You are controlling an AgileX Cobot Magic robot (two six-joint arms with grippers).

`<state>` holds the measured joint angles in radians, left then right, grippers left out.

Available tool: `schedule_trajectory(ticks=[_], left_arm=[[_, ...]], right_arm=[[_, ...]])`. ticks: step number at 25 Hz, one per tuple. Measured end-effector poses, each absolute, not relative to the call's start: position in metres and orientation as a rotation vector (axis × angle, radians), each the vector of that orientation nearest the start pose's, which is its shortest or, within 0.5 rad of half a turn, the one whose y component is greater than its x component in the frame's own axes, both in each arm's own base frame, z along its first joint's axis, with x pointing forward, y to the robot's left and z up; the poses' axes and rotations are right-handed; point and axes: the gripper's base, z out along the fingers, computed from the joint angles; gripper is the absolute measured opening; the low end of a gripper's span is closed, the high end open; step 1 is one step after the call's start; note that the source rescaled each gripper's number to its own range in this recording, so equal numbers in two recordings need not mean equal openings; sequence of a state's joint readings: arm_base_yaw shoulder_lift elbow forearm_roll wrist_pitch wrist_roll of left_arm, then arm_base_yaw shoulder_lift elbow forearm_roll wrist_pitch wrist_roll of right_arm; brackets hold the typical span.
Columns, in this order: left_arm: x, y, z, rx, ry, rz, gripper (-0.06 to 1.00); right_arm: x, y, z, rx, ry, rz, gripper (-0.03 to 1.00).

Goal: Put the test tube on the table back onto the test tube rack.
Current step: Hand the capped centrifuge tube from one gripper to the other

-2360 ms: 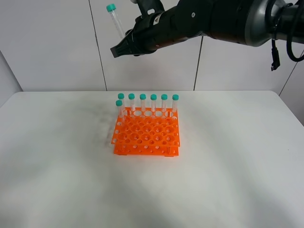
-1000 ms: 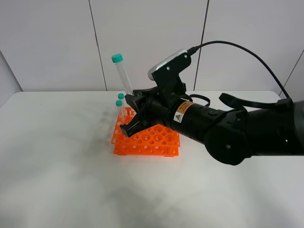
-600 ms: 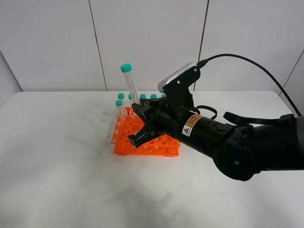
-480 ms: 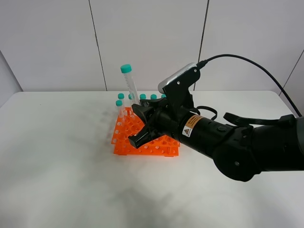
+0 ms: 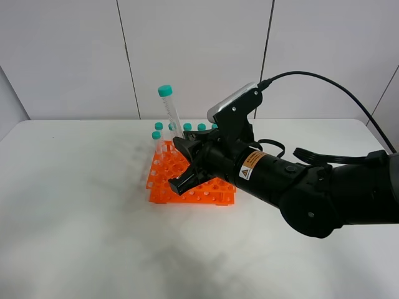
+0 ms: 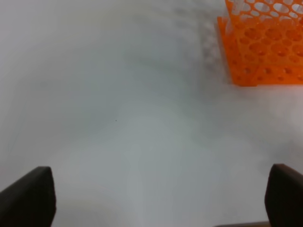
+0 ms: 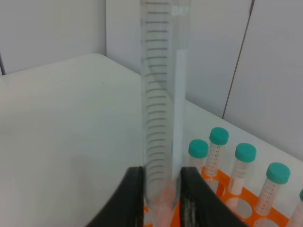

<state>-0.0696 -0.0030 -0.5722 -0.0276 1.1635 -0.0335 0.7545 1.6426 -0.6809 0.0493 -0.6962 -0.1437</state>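
Observation:
A clear test tube with a teal cap stands nearly upright, tilted slightly left, above the back left part of the orange test tube rack. My right gripper is shut on its lower end. In the right wrist view the tube rises between the fingers, its tip just above the rack. Several capped tubes stand in the rack's back row and show as tubes in the right wrist view. My left gripper is open over the bare table, beside the rack's corner.
The white table stretches wide around the rack. My right arm crosses low over the table from the right, with a black cable arching above it. Grey wall panels stand behind the table's far edge.
Over the last second my right gripper carried the tube slightly right and lower over the rack. It has held still for the last half second.

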Motion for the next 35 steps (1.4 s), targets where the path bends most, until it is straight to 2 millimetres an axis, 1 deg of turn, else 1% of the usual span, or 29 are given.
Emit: schedule_trajectory(ticks=[6, 11, 15, 20, 26, 28, 31, 35], left_arm=[[-0.019, -0.001, 0.289, 0.066, 2.069, -0.082, 1.0], [-0.021, -0.005, 0.301, 0.087, 1.987, -0.128, 1.0], [-0.017, -0.006, 0.31, 0.083, 1.909, -0.141, 1.0], [0.012, -0.008, 0.32, 0.102, 1.973, -0.128, 1.0], [0.051, -0.01, 0.344, 0.258, 2.048, -0.031, 1.0], [0.064, -0.011, 0.352, 0.283, 2.073, -0.02, 1.0], [0.077, -0.014, 0.361, 0.317, 2.093, -0.029, 1.0], [0.084, -0.024, 0.369, 0.436, 2.078, -0.097, 1.0]], right_arm=[[0.239, 0.221, 0.207, -0.724, 1.616, 0.445, 0.0], [0.239, 0.221, 0.207, -0.727, 1.62, 0.444, 0.0], [0.239, 0.221, 0.207, -0.728, 1.623, 0.443, 0.0], [0.239, 0.221, 0.207, -0.728, 1.623, 0.443, 0.0], [0.239, 0.221, 0.207, -0.728, 1.623, 0.443, 0.0], [0.239, 0.221, 0.207, -0.728, 1.623, 0.443, 0.0], [0.239, 0.221, 0.207, -0.728, 1.623, 0.443, 0.0], [0.239, 0.221, 0.207, -0.728, 1.623, 0.443, 0.0]])
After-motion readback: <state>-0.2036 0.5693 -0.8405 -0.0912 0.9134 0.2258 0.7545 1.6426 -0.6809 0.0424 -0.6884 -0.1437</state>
